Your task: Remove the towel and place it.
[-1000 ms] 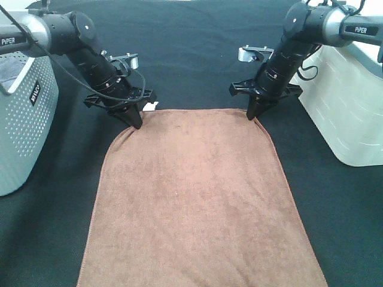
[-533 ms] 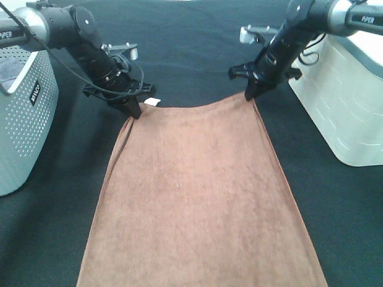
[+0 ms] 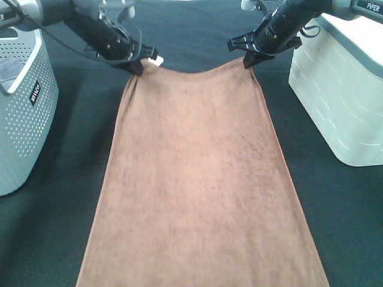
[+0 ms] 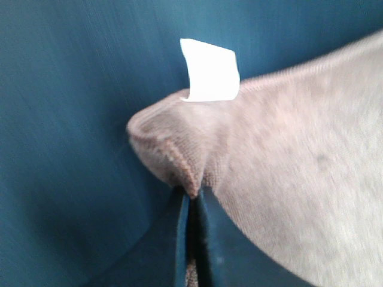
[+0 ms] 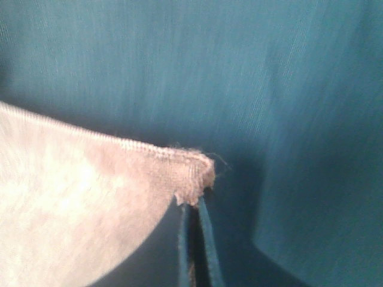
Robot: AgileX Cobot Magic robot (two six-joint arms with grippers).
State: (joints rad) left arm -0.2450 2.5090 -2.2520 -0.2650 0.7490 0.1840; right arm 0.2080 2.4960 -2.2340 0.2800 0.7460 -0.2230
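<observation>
The brown towel (image 3: 197, 173) hangs stretched from its two far corners down toward the front edge of the exterior high view, over the black table covering (image 3: 191, 36). My left gripper (image 3: 137, 67) is shut on the towel's far left corner, beside its white tag (image 3: 157, 60). My right gripper (image 3: 246, 61) is shut on the far right corner. The left wrist view shows the jaws closed on the towel (image 4: 281, 179) below the tag (image 4: 209, 70). The right wrist view shows the jaws closed on the towel corner (image 5: 194, 176).
A grey perforated basket (image 3: 24, 113) stands at the left. A white bin (image 3: 341, 95) stands at the right. Black covering lies on both sides of the towel.
Both grippers have lifted and moved away toward the back with the towel's far corners. The towel has drawn taut and narrower, its far edge sagging in the middle.
</observation>
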